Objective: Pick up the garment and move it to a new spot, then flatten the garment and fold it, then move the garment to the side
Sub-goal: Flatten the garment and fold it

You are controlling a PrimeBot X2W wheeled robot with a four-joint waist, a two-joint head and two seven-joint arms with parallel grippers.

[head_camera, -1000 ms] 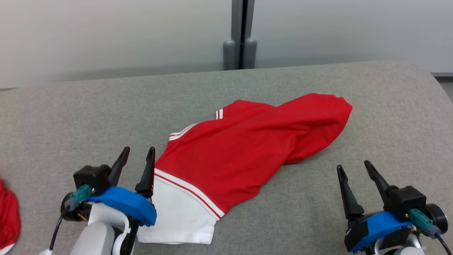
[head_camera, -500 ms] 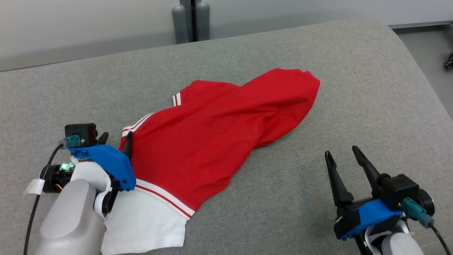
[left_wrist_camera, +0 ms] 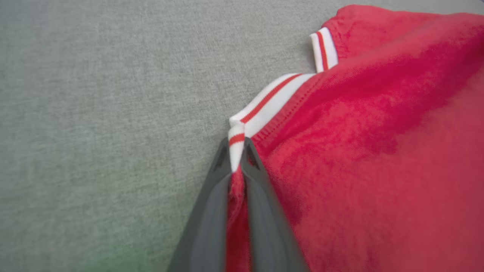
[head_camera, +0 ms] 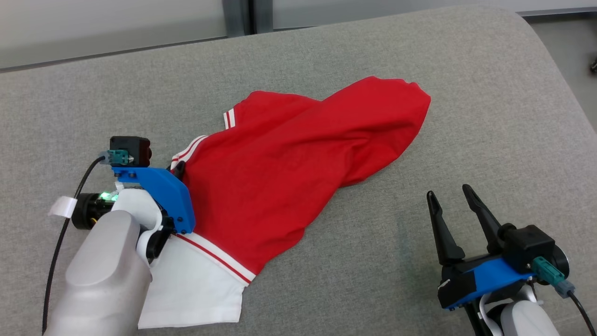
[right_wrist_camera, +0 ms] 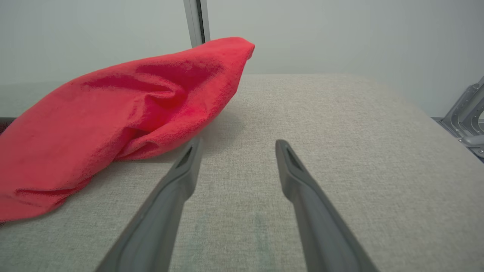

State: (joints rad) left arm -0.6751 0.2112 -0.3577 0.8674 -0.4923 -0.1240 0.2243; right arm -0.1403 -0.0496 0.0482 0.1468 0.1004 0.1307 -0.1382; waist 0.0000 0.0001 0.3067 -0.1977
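On grey cushion [head_camera: 466,93]: garment [head_camera: 289,163] | left gripper [left_wrist_camera: 237,145] clamped on its striped trim [left_wrist_camera: 264,102] | right gripper [head_camera: 447,191] spread wide, clear of cloth

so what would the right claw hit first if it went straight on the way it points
probably the raised far end of the red garment; the right claw points at its edge, so it might just miss

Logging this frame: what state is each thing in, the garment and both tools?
Red garment with white striped trim: crumpled, unfolded, lying on the grey fabric surface.
Left tool: shut on the garment's striped trim edge.
Right tool: open, empty, apart from the garment.
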